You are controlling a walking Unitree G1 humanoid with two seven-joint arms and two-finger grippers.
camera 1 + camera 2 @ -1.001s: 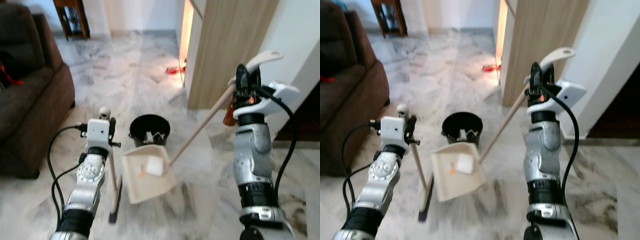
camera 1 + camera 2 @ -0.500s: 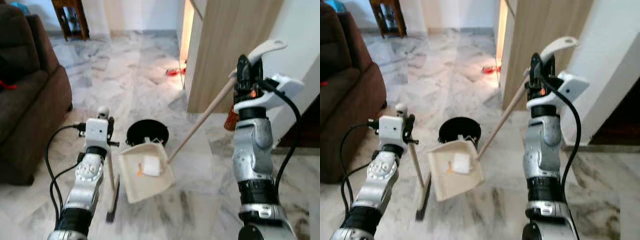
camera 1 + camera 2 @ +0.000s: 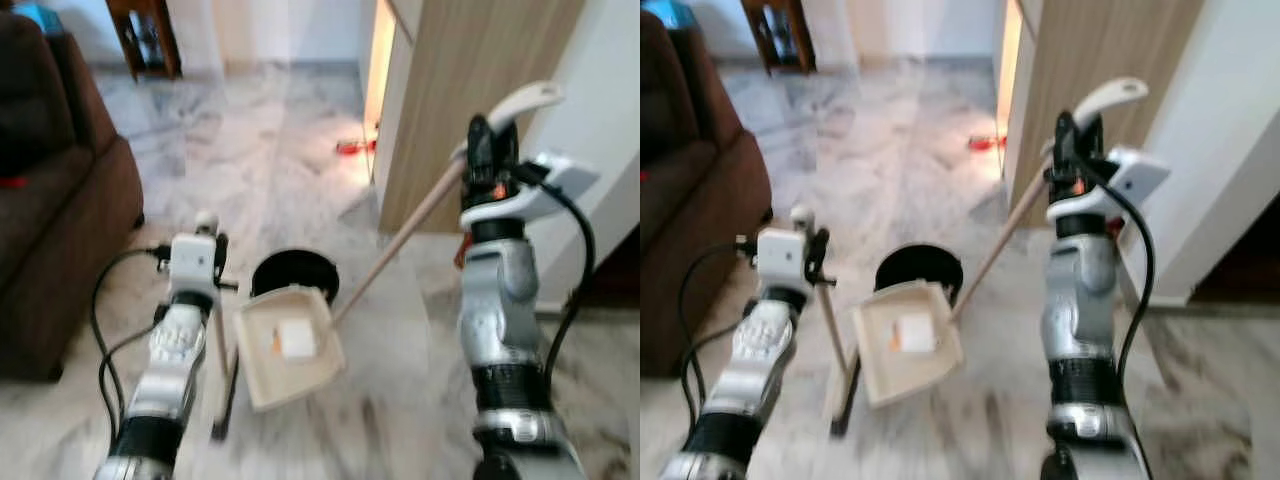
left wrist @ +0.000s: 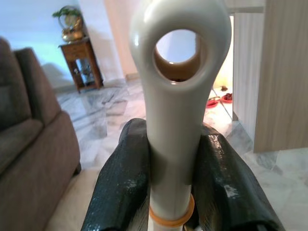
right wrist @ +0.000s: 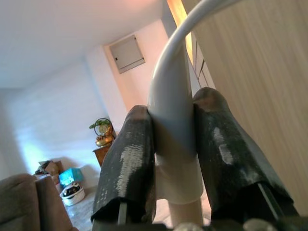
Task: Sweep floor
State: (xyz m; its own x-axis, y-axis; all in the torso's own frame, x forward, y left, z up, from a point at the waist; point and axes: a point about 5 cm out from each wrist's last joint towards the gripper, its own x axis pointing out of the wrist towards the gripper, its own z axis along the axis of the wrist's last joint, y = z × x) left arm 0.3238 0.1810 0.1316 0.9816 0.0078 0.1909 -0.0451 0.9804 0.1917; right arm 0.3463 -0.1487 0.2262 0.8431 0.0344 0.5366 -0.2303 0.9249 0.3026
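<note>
My left gripper (image 3: pixel 216 252) is shut on the broom's white handle top (image 4: pixel 176 101), fingers (image 4: pixel 126 163) pressed on both sides. The broom's dark head (image 3: pixel 224 400) rests on the marble floor. My right gripper (image 3: pixel 483 152) is raised at the right and shut on the dustpan's long handle (image 5: pixel 174 120). Its wooden shaft (image 3: pixel 400 240) slants down to the cream dustpan (image 3: pixel 262 375). The pan holds a white paper piece (image 3: pixel 297 338) and an orange scrap (image 3: pixel 275 345). Its far edge overlaps the near rim of a black bin (image 3: pixel 293 272).
A brown sofa (image 3: pixel 50 200) stands at the left. A tall wooden cabinet panel (image 3: pixel 470 90) and a white wall lie close to my right arm. A red object (image 3: pixel 355 147) lies on the floor by the lit doorway. A wooden side table (image 3: pixel 145 35) is far back.
The whole view has shifted and blurred, so the camera moved. The dustpan has come closer to the bin and now overlaps its near rim. Both grips look the same.
</note>
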